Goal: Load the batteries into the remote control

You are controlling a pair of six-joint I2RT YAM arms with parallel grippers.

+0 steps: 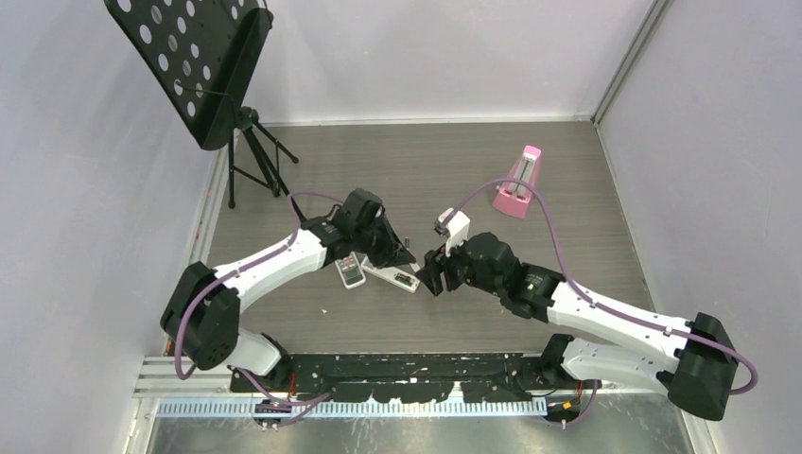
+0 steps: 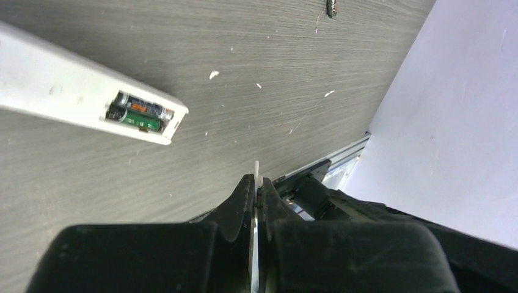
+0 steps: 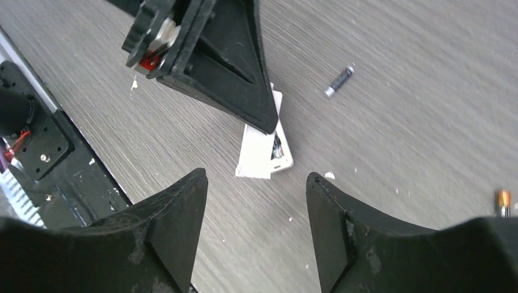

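**Fig.** Left claw [image 2: 256, 180] clenched on a thin white sliver [image 2: 257, 166]; right claw [image 3: 255, 177] released. Two batteries [image 2: 139, 112] sit in the slim white remote [image 2: 55, 91] ahead-left of the left claw; a loose battery [image 3: 339, 81] lies beyond the right claw.

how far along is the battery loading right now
Roughly halfway, it seems. Done: two batteries sit in the open compartment of the longer white remote. In hand: the left gripper is shut on a thin white piece, probably a battery cover; the right gripper is open and empty. Left: one loose battery and another battery lie on the table; the short buttoned remote lies face up, its back hidden.
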